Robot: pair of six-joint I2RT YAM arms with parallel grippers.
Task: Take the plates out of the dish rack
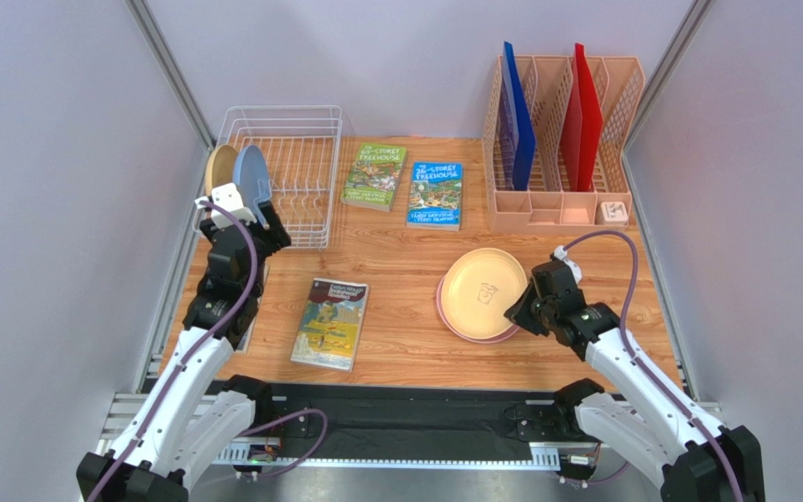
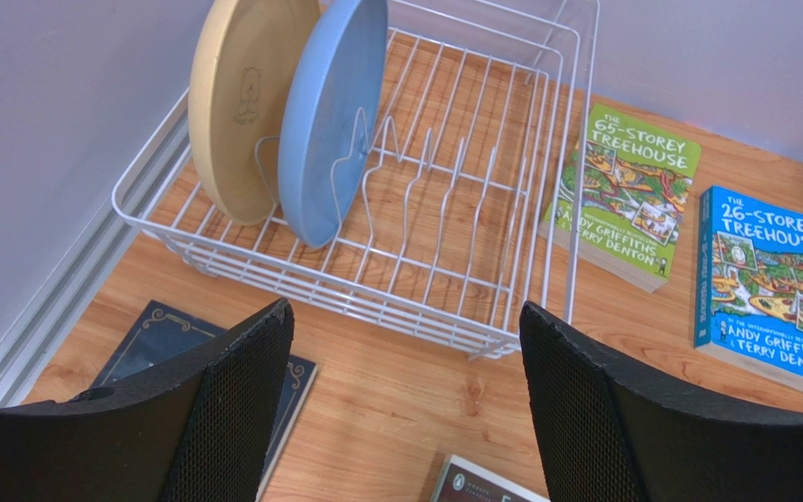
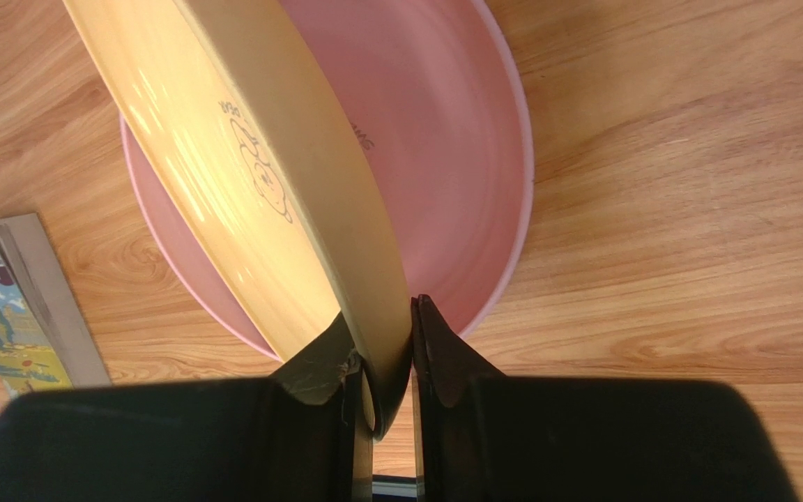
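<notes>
The white wire dish rack (image 1: 301, 157) (image 2: 448, 303) stands at the back left. A cream-tan plate (image 1: 219, 165) (image 2: 238, 94) and a light blue plate (image 1: 253, 183) (image 2: 327, 115) stand upright in its left end. My left gripper (image 1: 254, 232) (image 2: 406, 408) is open and empty, just in front of the rack. My right gripper (image 1: 526, 312) (image 3: 385, 361) is shut on the rim of the second cream-tan plate (image 1: 484, 282) (image 3: 259, 178), holding it tilted over the pink plate (image 1: 450, 319) (image 3: 448, 178), which lies flat on the table.
Green book (image 1: 374, 176) and blue book (image 1: 436, 194) lie right of the rack. Another book (image 1: 330, 322) lies at front centre, and a dark book (image 2: 154, 340) by the left gripper. A peach file organiser (image 1: 563, 136) with blue and red boards stands back right.
</notes>
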